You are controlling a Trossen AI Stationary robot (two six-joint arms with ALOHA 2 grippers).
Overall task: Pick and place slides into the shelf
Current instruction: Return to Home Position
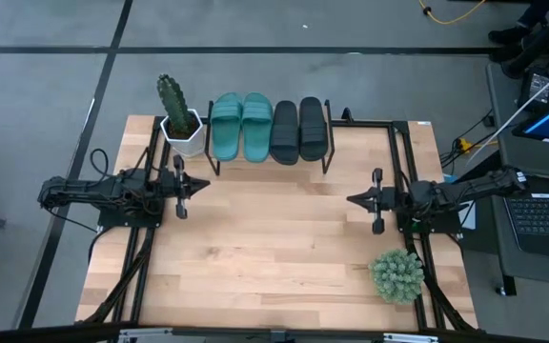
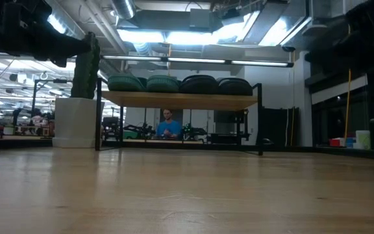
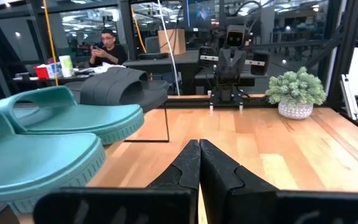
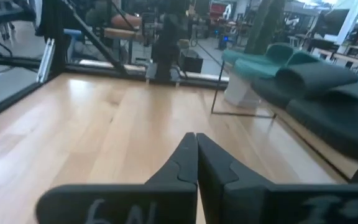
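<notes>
Two teal-green rubber slides (image 1: 241,126) and two black rubber slides (image 1: 298,129) sit side by side on the low wooden shelf with thin black legs (image 2: 180,99) (teal ones nearest the white cactus pot (image 1: 181,129)). The left gripper (image 1: 203,185) and right gripper (image 1: 353,199), both pressed together, hang over the light wooden surface (image 1: 274,248).

1. This is a robotics lab in an open industrial hall, with bare ducts (image 2: 149,48) and strip lights (image 2: 193,36) under an unfinished ceiling.
2. Two robot arms, one on the left (image 1: 93,191) and one on the right (image 1: 475,186), are bolted to a wooden table (image 1: 284,257).
3. A laptop (image 1: 546,214) stands just beside the table, and a yellow cable (image 1: 451,11) trails over the grey floor (image 1: 46,95).
4. Beyond the table are equipment benches, where a person (image 3: 107,50) sits.
</notes>
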